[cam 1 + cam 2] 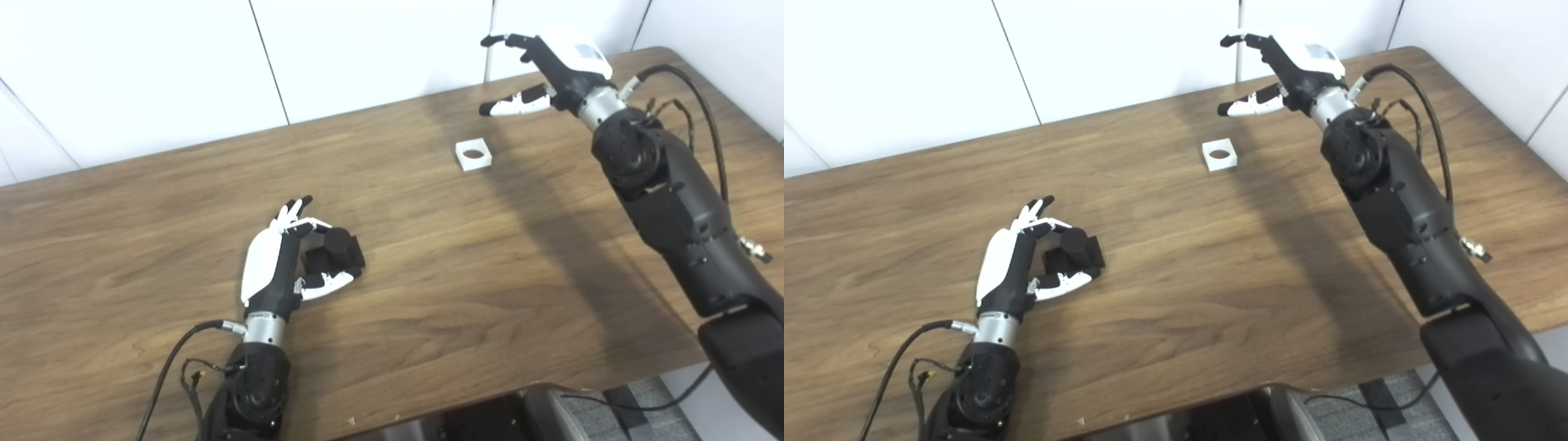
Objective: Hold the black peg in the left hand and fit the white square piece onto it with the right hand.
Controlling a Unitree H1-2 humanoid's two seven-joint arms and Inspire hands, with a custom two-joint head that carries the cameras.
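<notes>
The black peg, a short cylinder on a square base, lies on the wooden table at the front left. My left hand is curled around it, one finger on the cylinder and the thumb against the base. The peg still rests on the table. The white square piece with a round hole lies flat at the far middle. My right hand hovers open above and just beyond it, to its right, fingers and thumb spread, touching nothing.
A white panelled wall runs along the table's far edge. The right forearm with its cables crosses the table's right side. A dark object shows below the table's near edge.
</notes>
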